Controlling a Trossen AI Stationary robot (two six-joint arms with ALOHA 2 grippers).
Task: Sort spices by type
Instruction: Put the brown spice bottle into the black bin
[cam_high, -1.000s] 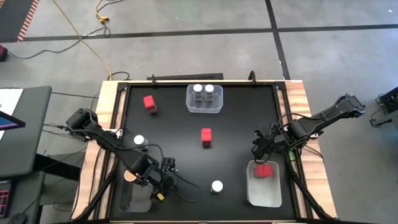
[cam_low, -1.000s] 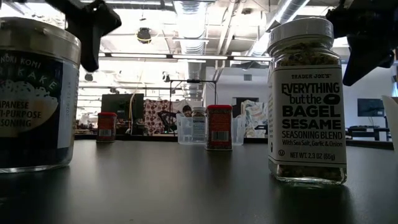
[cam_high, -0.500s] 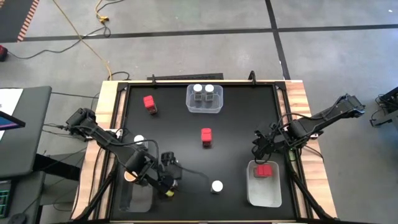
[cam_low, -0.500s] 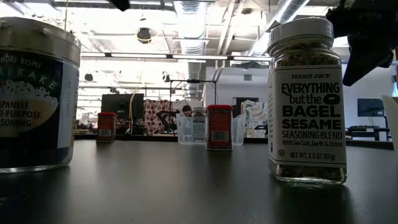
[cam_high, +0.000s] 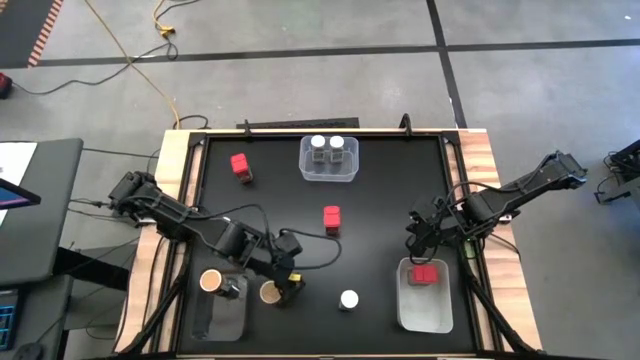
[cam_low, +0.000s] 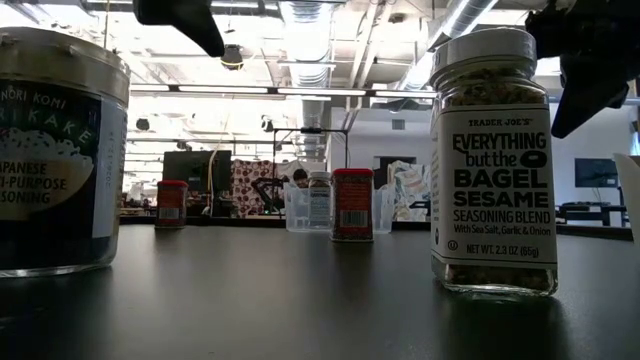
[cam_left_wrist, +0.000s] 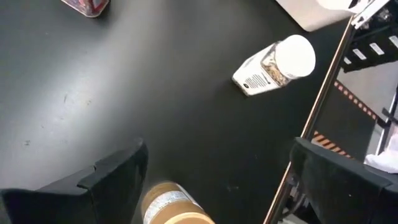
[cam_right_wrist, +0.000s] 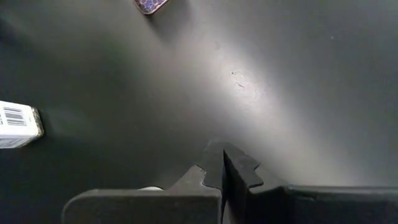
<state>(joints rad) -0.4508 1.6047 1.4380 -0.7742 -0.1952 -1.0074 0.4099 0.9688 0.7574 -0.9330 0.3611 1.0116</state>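
Observation:
My left gripper (cam_high: 290, 278) is open and hangs above the table near its front, also shown in the left wrist view (cam_left_wrist: 219, 149). A tan-lidded jar (cam_high: 268, 292) stands upright on the table below it, between the spread fingers (cam_left_wrist: 171, 208) and clear of them. A second tan-lidded jar (cam_high: 210, 281) stands in the near-left bin. A white-lidded jar (cam_high: 349, 299) stands to the right (cam_left_wrist: 280, 59). Red boxes stand at the far left (cam_high: 240, 165) and at mid-table (cam_high: 332, 218). My right gripper (cam_high: 415, 235) is shut and empty at the right (cam_right_wrist: 222, 152).
A clear bin (cam_high: 329, 172) at the far middle holds two white-lidded jars. A clear bin (cam_high: 425, 310) at the near right holds a red box (cam_high: 427, 273). A third clear bin (cam_high: 228, 320) stands at the near left.
My left gripper has risen from beside the tan-lidded jar and gone a little toward the far and right edges, uncovering the jar's lid in the high view. The jar has stayed where it stood. The arm's forearm has swung toward the far edge.

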